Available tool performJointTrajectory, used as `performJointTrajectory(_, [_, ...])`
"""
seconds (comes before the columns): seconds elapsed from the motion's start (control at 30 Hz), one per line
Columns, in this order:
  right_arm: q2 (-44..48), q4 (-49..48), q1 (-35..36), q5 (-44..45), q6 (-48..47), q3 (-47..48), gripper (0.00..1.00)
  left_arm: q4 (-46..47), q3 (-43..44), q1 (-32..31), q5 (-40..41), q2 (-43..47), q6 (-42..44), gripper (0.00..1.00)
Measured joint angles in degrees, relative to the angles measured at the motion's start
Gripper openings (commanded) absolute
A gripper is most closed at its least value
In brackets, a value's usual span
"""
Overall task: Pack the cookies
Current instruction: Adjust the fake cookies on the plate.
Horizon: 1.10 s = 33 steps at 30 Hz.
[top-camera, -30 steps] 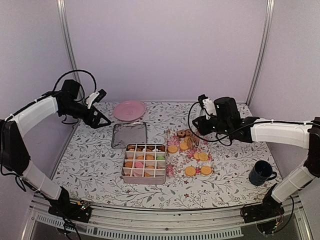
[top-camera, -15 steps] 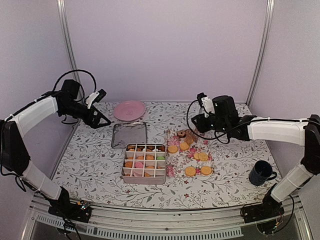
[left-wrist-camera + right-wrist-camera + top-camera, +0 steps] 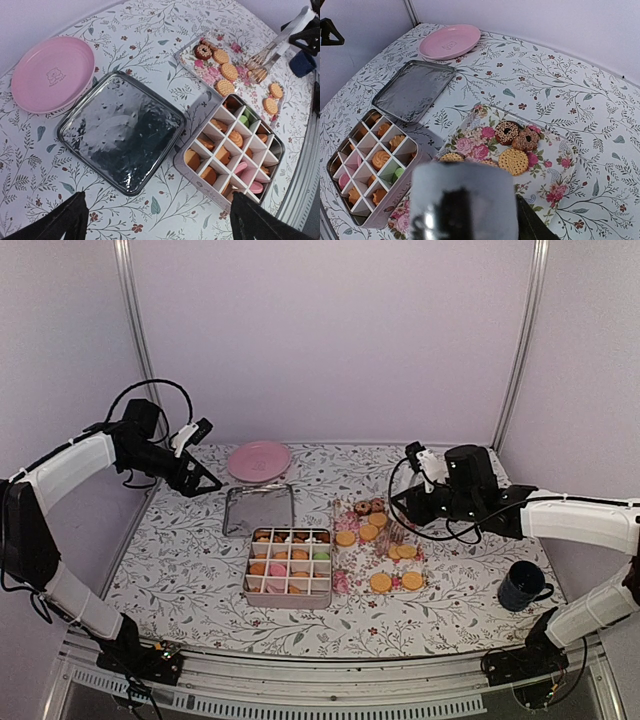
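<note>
Cookies sit along tray edges; patterned tablecloth stretches right toward the mug.

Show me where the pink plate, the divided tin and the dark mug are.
pink plate (image 3: 258, 460), top view, bare centre of the dish.
divided tin (image 3: 288, 601), top view, its near outer wall.
dark mug (image 3: 518, 592), top view, side of its body.

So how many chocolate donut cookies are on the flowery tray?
2. The dark donut cookie and the lighter brown donut cookie sit side by side at the far end of the flowery tray. Others may hide behind the tongs.
</note>
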<state>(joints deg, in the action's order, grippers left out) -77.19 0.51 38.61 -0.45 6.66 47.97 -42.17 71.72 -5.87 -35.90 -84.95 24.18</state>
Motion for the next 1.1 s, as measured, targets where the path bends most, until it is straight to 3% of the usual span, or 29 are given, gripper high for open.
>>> performJointTrajectory(0.53, [-1.7, 1.1, 5.2, 4.7, -5.4, 1.4, 0.4, 0.0, 0.0, 0.0, 0.3, 0.1, 0.0, 0.99])
performJointTrajectory(1.1, [-2.5, 3.4, 5.6, 5.3, -8.1, 2.4, 0.4, 0.0, 0.0, 0.0, 0.3, 0.2, 0.0, 0.99])
